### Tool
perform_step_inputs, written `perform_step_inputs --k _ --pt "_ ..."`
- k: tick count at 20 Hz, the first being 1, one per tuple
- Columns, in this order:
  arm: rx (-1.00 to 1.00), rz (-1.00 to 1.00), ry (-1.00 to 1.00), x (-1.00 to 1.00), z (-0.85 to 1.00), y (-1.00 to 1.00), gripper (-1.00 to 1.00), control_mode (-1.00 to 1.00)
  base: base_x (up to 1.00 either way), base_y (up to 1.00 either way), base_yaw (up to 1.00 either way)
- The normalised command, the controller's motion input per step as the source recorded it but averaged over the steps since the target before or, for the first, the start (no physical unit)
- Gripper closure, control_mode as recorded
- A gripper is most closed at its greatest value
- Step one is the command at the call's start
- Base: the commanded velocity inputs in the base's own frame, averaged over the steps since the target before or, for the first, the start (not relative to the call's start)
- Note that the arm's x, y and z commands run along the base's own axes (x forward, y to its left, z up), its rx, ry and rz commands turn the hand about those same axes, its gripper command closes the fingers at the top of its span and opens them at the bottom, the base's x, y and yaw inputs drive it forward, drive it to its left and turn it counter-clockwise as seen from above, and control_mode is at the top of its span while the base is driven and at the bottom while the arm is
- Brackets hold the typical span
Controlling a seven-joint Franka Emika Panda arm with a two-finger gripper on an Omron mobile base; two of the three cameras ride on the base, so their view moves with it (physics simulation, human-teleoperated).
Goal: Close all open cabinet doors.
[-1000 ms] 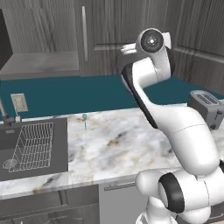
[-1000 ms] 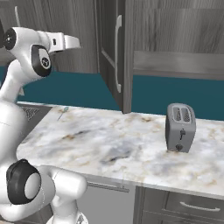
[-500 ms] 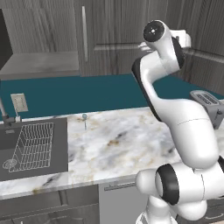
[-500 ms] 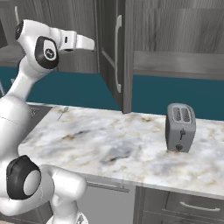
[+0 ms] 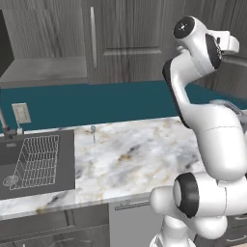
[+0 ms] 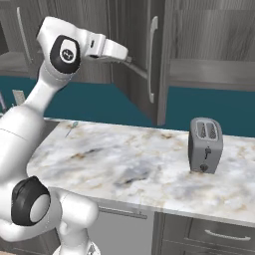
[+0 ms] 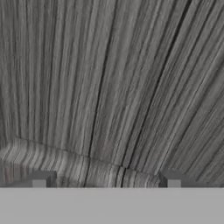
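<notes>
**Gripper at the face of the open cabinet door**

Left base view: the arm reaches up and right toward the upper cabinets; a shut cabinet door point(image 5: 123, 41) with a vertical bar handle hangs above the counter point(image 5: 140, 154).

Right base view: the open door point(image 6: 137, 60) swings out edge-on, long axis vertical, silver handle point(image 6: 152, 57) on its near side. The gripper point(image 6: 130, 60) meets its near face.

Hand view: grey wood grain lies directly ahead of the fingertips point(image 7: 39, 181), which stand wide apart, holding nothing.

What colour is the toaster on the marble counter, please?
Grey metal toaster, clearest in the right base view.
</notes>
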Motion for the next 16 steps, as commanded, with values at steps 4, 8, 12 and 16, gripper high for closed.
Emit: perform_step_inputs --k 4,8,12,16 --pt "0.00 -0.11 0.00 0.02 -0.01 -0.65 -1.00 -1.00 0.00 0.00 0.00" --pt "0.02 0.00 0.00 0.45 -0.12 -0.49 -1.00 -1.00 0.00 0.00 0.00" --pt "0.05 0.00 -0.01 0.64 -0.29 -0.36 -1.00 -1.00 0.00 0.00 0.00" --pt "0.09 0.09 0.00 0.52 -0.31 -0.28 -1.00 -1.00 0.00 0.00 0.00"
